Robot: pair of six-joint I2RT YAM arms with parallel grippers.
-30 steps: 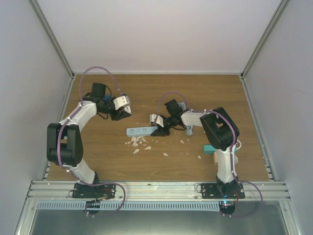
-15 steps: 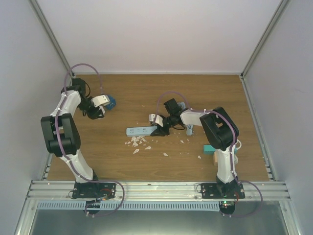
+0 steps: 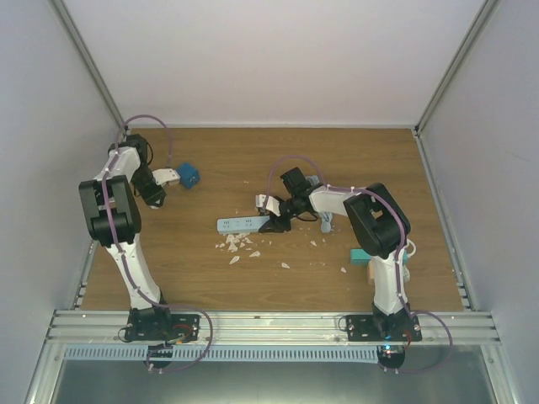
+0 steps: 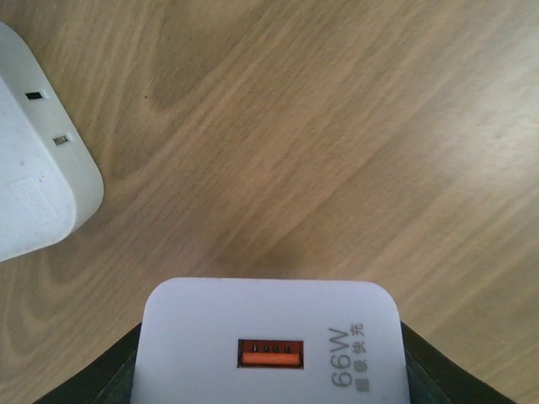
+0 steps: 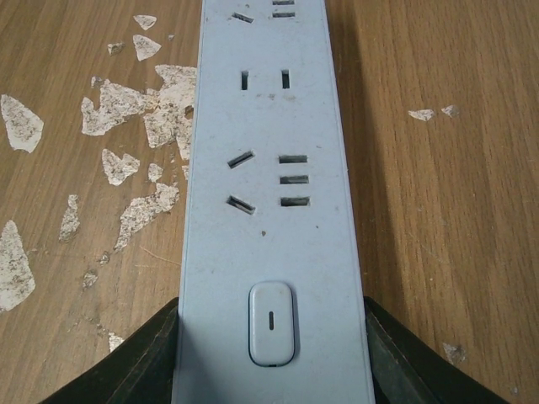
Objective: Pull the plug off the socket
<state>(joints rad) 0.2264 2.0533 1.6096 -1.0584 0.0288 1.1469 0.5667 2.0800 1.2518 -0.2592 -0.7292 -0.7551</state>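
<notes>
The white plug (image 4: 268, 341), a 66W charger block with an orange USB port, sits between my left gripper's (image 4: 269, 358) dark fingers (image 4: 118, 374), free of the socket. In the top view the left gripper (image 3: 163, 178) is at the far left of the table. The socket is a pale blue power strip (image 3: 240, 225) lying mid-table. My right gripper (image 3: 274, 221) is shut on the strip's switch end. In the right wrist view the strip (image 5: 265, 168) shows empty sockets, and my right gripper (image 5: 269, 345) grips both its sides.
A blue cube (image 3: 188, 177) lies just right of the left gripper. A white slotted block (image 4: 38, 160) lies at upper left in the left wrist view. White flakes (image 3: 238, 246) lie scattered in front of the strip. A teal block (image 3: 362, 256) sits by the right arm.
My left arm has swung left toward the side wall with the white plug in it, away from the strip. The right gripper has stayed on the strip.
</notes>
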